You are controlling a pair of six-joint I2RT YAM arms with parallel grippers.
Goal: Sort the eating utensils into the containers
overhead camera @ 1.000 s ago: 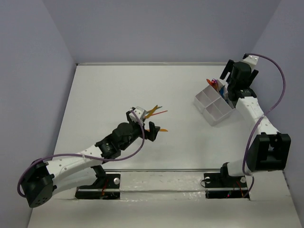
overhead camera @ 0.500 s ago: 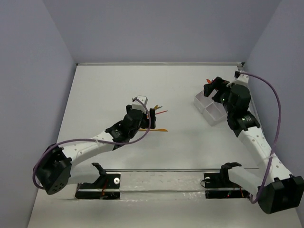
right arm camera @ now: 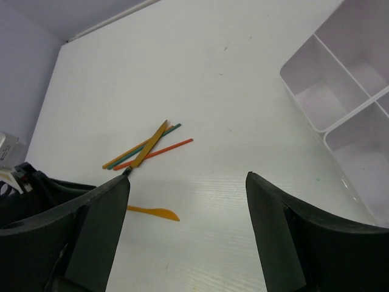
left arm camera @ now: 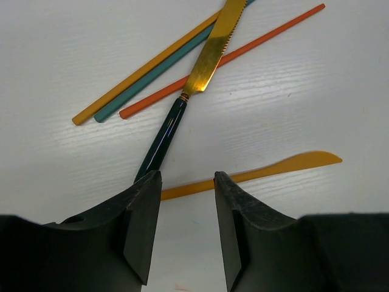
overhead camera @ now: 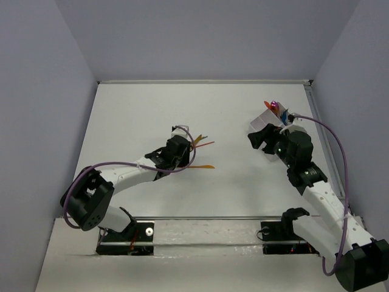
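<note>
Loose utensils lie mid-table. In the left wrist view there is a knife (left arm camera: 182, 103) with a gold blade and dark handle, crossing yellow, teal and orange sticks (left arm camera: 152, 91). An orange plastic knife (left arm camera: 279, 165) lies just past the fingertips. My left gripper (left arm camera: 187, 177) hovers low over the table, its jaws narrowed but apart, with nothing between them. My right gripper (right arm camera: 188, 182) stands wide open and empty above the table. It is beside the white divided container (right arm camera: 346, 64), which shows in the top view (overhead camera: 262, 120) with coloured utensils (overhead camera: 276, 108) standing in its far compartment.
The top view shows the stick pile (overhead camera: 203, 144) and the orange knife (overhead camera: 205, 165) right of my left gripper (overhead camera: 184, 153). My right gripper (overhead camera: 261, 139) partly hides the container. A wall stands at the back, and a rail (overhead camera: 206, 218) runs along the near edge.
My left gripper's jaws have narrowed, and the arm has shifted over the utensil pile. My right arm has swung away from the container's far side toward the table's middle.
</note>
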